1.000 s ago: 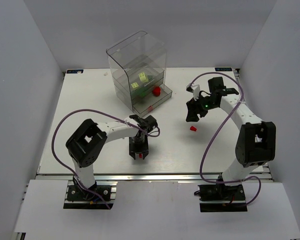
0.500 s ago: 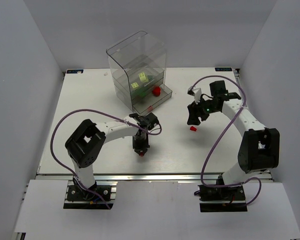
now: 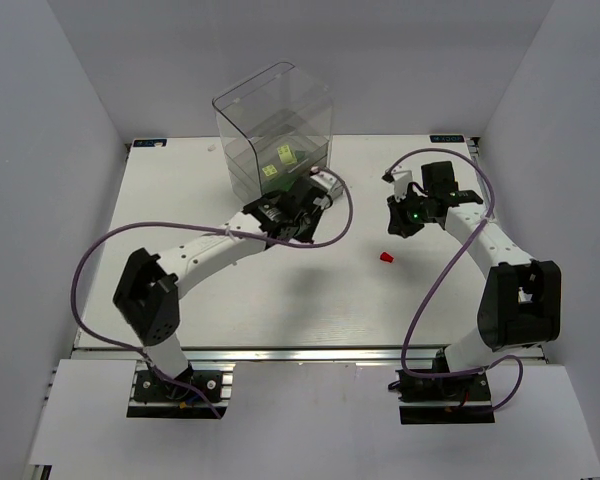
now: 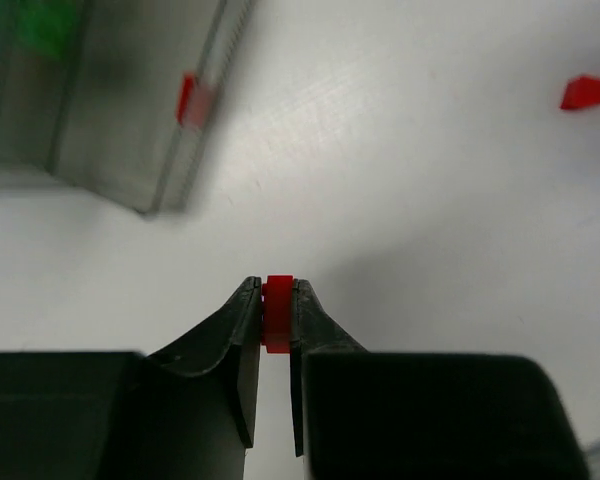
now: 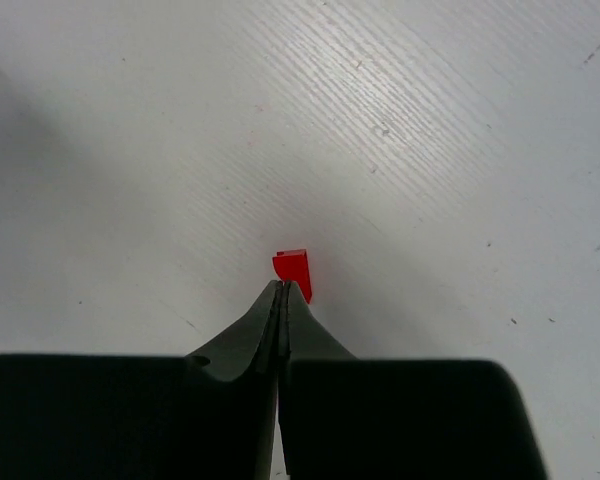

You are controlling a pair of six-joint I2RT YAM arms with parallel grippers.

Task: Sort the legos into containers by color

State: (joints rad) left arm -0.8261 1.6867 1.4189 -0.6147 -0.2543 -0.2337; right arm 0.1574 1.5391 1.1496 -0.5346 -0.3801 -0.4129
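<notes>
My left gripper (image 4: 277, 300) is shut on a small red lego (image 4: 277, 312), pinched at its fingertips above the white table. In the top view this gripper (image 3: 298, 215) hangs at the front of the containers (image 3: 275, 120), a clear stack of drawers under a tall hood. Pale yellow-green legos (image 3: 280, 160) lie in an upper drawer. A red piece (image 4: 187, 97) shows behind a drawer front. My right gripper (image 3: 398, 222) is shut on nothing. A loose red lego (image 3: 386, 258) lies on the table close by and shows just past the right gripper's (image 5: 282, 290) shut tips as a red wedge (image 5: 294, 272).
The white table (image 3: 200, 180) ends in walls at the left, the right and the back. Purple cables loop off both arms. The left arm stretches diagonally across the table's middle towards the drawers.
The left gripper closed on the red lego near the table's front and carried it back to the containers. The right gripper shut empty and stayed close to the loose red lego.
</notes>
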